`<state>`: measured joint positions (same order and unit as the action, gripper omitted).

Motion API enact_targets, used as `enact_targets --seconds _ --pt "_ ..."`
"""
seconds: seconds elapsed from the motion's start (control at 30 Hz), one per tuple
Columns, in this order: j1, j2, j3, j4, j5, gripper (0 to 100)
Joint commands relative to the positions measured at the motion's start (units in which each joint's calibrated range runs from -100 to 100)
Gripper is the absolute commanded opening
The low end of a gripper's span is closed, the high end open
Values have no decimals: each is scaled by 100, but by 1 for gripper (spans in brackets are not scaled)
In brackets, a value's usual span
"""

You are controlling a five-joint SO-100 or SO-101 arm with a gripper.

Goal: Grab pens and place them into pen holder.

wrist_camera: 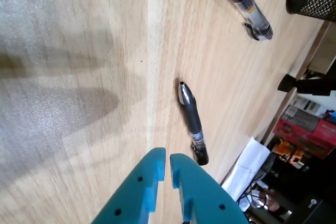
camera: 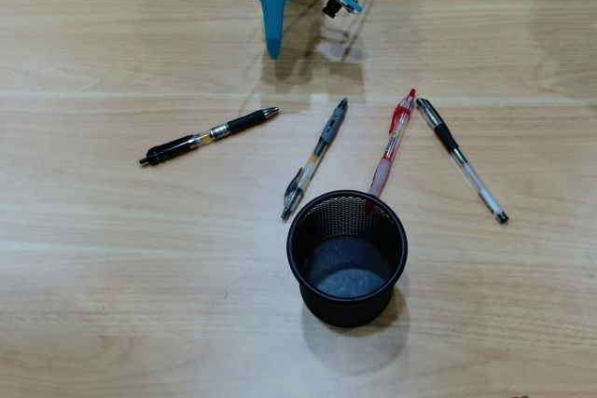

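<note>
Pens are what I am watching, and from my seat all four lie flat on the pale wood-grain table point(camera: 112, 267), none of them in the round black wire-mesh pen holder point(camera: 303, 258), which stands upright nearest the bottom of the overhead view with only its dark floor showing inside. Just past the cup's rim, the red-and-clear click pen point(camera: 392, 142) slants up and to the right, its lower end reaching the rim, though I cannot tell whether it touches. Beside it on the left lies the grey-and-clear pen point(camera: 314, 157), its clip end just off the rim at the upper left. On the right, the black-and-clear pen point(camera: 462, 160) runs diagonally, its upper end close to the red pen's tip and its lower end well clear of the cup. Well off to the left, apart from the others, the black pen with a yellowish band point(camera: 210, 135) lies nearly level. Farthest away, at the top edge, my blue two-finger gripper point(camera: 273, 44) hangs above bare table, near none of the pens. In the wrist view the blue fingers point(wrist_camera: 142, 190) sit pressed together with only a thin slit between them and nothing in it, so I read the gripper point(wrist_camera: 167, 160) as clenched on air; just ahead of the fingertips lies the black pen, tip toward the top of that view.
</note>
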<state>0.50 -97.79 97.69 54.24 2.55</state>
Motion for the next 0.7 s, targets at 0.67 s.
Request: enact_targets --seconds 0.67 --pt "73 -53 -2013 -56 -23 2"
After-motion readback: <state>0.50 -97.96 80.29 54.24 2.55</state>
